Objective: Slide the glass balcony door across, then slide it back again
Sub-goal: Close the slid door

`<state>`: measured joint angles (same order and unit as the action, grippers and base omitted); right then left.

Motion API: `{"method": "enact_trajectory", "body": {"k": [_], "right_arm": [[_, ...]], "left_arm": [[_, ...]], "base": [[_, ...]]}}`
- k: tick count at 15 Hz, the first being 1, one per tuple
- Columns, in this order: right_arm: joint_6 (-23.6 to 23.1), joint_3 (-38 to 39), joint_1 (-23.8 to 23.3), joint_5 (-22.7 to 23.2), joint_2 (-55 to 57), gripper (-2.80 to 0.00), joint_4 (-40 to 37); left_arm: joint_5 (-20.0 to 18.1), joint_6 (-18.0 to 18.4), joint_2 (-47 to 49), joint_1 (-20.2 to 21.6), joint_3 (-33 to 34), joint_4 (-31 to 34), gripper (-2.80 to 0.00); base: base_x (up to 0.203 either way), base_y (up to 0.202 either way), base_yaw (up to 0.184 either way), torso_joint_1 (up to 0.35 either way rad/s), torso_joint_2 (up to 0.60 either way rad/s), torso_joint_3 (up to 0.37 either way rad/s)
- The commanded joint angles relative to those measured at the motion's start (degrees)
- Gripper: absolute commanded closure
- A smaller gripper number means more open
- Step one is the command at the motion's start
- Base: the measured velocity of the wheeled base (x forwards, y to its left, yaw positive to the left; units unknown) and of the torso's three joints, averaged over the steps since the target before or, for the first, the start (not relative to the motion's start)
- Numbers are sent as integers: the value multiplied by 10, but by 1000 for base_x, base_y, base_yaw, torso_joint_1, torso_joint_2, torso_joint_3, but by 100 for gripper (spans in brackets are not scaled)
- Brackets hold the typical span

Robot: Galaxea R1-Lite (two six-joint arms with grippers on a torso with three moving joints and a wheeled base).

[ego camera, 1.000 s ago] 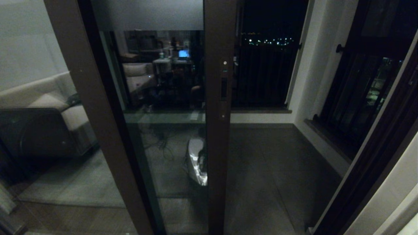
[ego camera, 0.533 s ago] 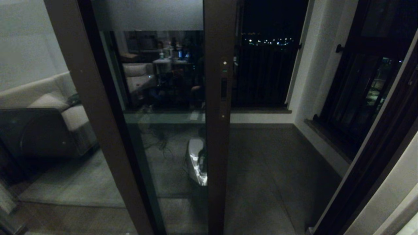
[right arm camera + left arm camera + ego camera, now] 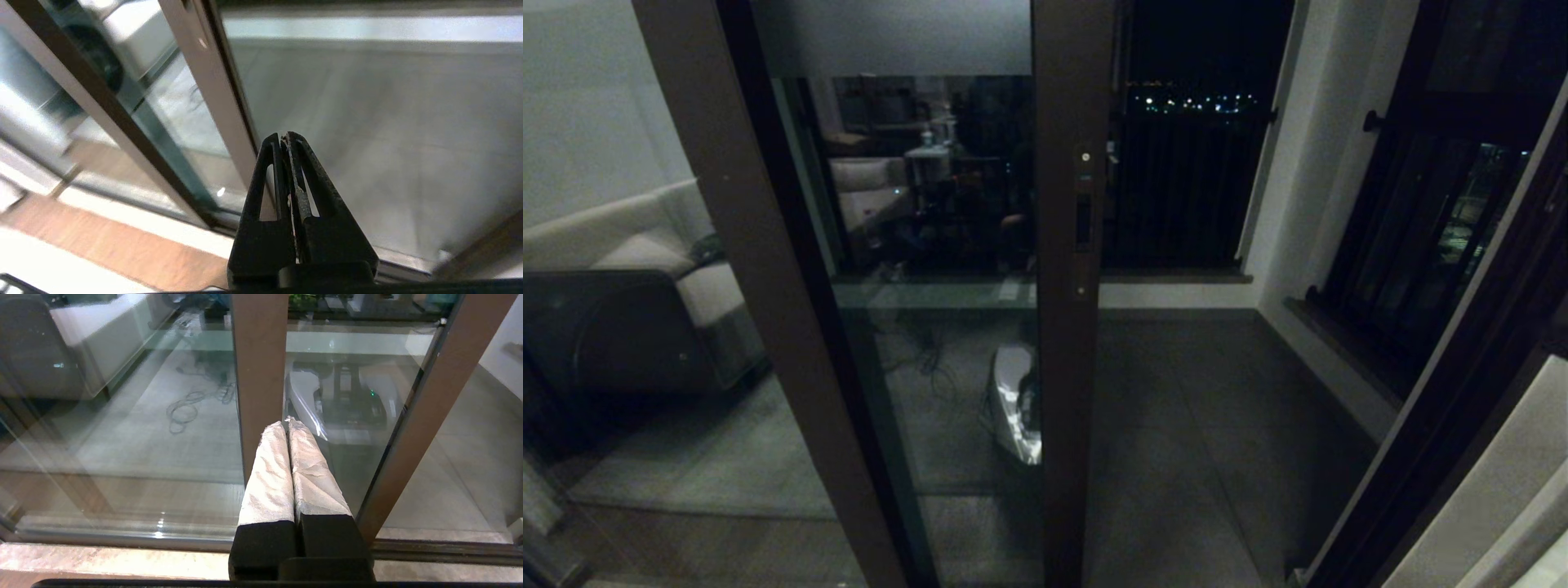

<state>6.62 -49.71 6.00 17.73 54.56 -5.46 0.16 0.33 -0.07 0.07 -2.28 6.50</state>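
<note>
The glass balcony door (image 3: pixel 931 245) stands part-way across the opening, its frosted top strip (image 3: pixel 890 37) at the top of the head view. Its dark brown upright carries the recessed slot handle (image 3: pixel 1082 220) with small screws. Neither gripper shows in the head view. In the left wrist view my left gripper (image 3: pixel 286 421), with white-wrapped fingers, is shut on nothing, low before the glass between two brown uprights (image 3: pixel 429 416). My right gripper (image 3: pixel 284 136), black, is shut and empty, low beside the handle upright (image 3: pixel 216 94) and apart from it.
Right of the handle upright the way onto the tiled balcony floor (image 3: pixel 1192 425) is open. A black-barred window (image 3: pixel 1184 188) closes the far end, another dark window (image 3: pixel 1421 245) the right side. The floor track (image 3: pixel 122 535) runs below the glass. A sofa (image 3: pixel 645 278) reflects at left.
The door and its handle stand where they were. Only the reflections in the glass have shifted: the bright screen seen one second ago is gone.
</note>
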Motion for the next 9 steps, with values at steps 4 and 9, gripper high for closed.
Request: {"method": "enact_trajectory", "body": {"k": [4,9], "right_arm": [[16,-333,158,-131,343,0,-40],[45,-527,219,-237,497,0,-133]], "left_arm": [[0,0,0,0,0,0,0],[0,0,0,0,0,0,0]], "base": [[0,0,0,0,0,0],[0,0,0,0,0,0]]}}
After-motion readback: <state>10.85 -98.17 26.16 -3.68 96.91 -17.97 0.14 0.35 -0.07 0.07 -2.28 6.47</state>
